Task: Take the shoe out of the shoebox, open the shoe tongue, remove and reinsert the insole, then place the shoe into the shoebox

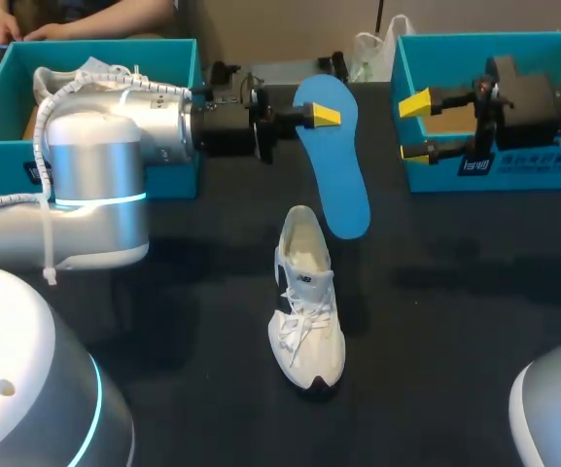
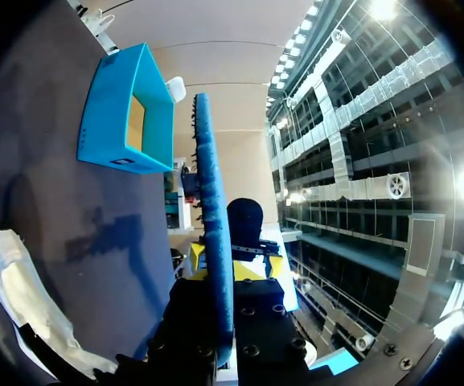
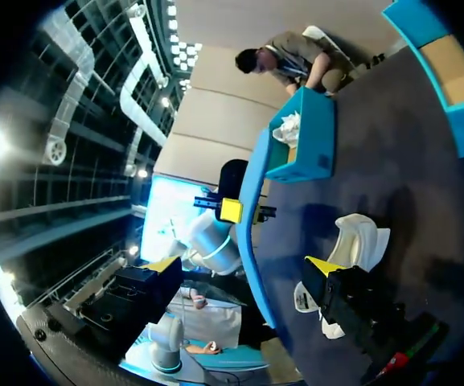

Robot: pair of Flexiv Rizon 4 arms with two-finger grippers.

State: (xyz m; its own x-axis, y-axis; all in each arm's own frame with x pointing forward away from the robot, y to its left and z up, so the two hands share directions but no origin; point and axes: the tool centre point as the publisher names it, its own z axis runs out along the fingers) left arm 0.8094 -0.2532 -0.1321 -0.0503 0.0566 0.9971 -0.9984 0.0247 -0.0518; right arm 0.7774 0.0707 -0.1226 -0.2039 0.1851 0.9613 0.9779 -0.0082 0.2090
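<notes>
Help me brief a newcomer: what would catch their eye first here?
The blue insole, held aloft over mid-table by the left claw. Near its lower end, the white shoe stands on the dark table, while the right claw hangs open before the right-hand box.

Shoe (image 1: 306, 306): on the table (image 1: 455, 321), near its middle, toe toward the near edge, heel toward the far side.
Insole (image 1: 336, 161): off the table, behind the shoe, its far end clamped in the left gripper (image 1: 321, 115), its near end just right of the heel.
Left box (image 1: 175, 175): far left of the table, behind the left arm.
Right box (image 1: 513, 173): far right of the table.
Right gripper (image 1: 414, 127): at the right box's left wall, right of the insole and apart from it, fingers spread.
</notes>
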